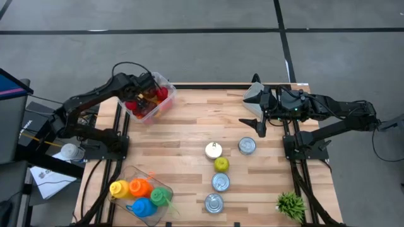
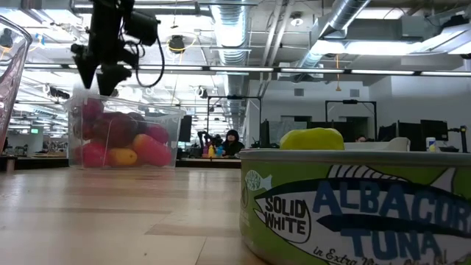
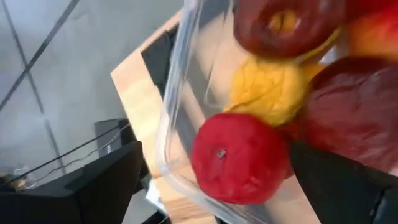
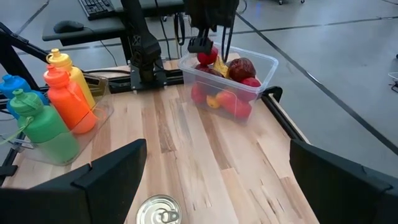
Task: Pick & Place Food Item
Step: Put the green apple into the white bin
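High view: left pincer [image 1: 146, 90] over clear bin [image 1: 165, 85] of fruit at 11 o'clock on the surface [image 1: 189, 145]; right pincer [image 1: 255, 107] at 2 o'clock, spread wide, empty.

Low view: left pincer just above bin, carrying nothing.

Left wrist view: fingers apart, red fruit [image 3: 239, 158] loose between them in bin.

Right wrist view: fingers wide, nothing held.

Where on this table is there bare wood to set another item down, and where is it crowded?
Bare wood runs across the middle of the table, between the fruit bin and the row of cans. The strip by the right gripper is also free. The near-left corner is crowded with bottles; a plant fills the near-right corner.
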Available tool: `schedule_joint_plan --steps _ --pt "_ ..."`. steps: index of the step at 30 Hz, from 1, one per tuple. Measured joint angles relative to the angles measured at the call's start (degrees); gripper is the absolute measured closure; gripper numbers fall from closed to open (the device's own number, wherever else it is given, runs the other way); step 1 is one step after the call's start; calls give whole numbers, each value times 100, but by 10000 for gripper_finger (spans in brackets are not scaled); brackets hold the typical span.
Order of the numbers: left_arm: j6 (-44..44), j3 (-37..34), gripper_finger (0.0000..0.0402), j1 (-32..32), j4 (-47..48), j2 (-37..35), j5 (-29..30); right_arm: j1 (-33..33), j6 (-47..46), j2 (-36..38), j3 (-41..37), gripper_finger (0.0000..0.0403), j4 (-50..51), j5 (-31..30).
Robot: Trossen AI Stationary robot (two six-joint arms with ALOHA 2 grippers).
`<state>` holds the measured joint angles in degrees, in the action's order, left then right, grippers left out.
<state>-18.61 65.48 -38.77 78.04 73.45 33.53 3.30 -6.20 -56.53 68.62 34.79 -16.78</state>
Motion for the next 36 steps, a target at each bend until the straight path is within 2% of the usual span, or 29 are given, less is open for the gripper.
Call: schedule_joint_plan --steps 2,6,11,15,19,22,26,32,36 --pt "-2 254 9 69 14 0 -236 31 -142 1 0 19 31 6" --pt "-4 756 5 322 -394 -142 -1080 155 -654 26 0 19 555 24" --pt "-265 888 9 806 -2117 -649 -2238 320 -1588 -20 -130 19 1627 23" --pt "-580 894 16 1314 -3596 -963 -2928 654 -2237 -11 -745 19 1604 40" --pt "191 888 22 2247 -4658 -943 -3422 1113 -2759 -11 -1418 19 1400 87" --pt "741 750 22 3016 -5474 -705 -3454 1404 -3083 -17 -1896 19 929 86" --pt "1037 383 23 3662 -6427 -169 -3371 1729 -3442 -14 -2304 19 543 86" --pt "1587 -161 23 4131 -7665 1002 -3442 2165 -3781 -13 -2544 19 377 16" --pt "1791 -254 23 4299 -8652 1931 -3547 2362 -3900 -13 -2544 19 345 -21"
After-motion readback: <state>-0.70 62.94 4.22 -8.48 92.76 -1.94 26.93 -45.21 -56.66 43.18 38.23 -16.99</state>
